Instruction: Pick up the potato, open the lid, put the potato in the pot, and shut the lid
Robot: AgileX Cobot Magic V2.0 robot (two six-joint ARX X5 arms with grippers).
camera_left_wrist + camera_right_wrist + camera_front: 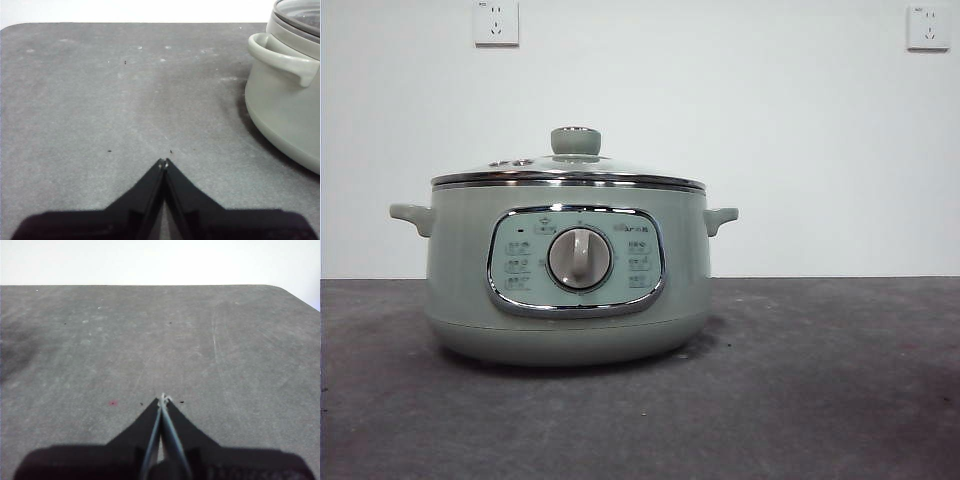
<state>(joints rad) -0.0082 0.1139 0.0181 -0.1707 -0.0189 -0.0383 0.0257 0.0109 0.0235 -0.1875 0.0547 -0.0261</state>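
While both arms hover over bare grey tabletop (100, 100), the pot (570, 270) sits with the lid (568, 172) closed on it, knob upright at the centre. The left gripper (165, 161) has its fingers (150, 185) pressed together, tips touching, nothing between them; the pot stands ahead of those fingers and off to one side, well apart, one side handle (280, 57) pointing toward them. Only a slice of the pot and a sliver of glass lid make it into the left wrist view, the rest cut off at the edge. The right gripper (163, 400) is closed too, tips meeting, empty, with only scuffed tabletop in front of it. The potato shows in no view, so I can't place it relative to either set of fingers. In the front view neither arm appears; two wall sockets (496, 22) sit high behind the pot.
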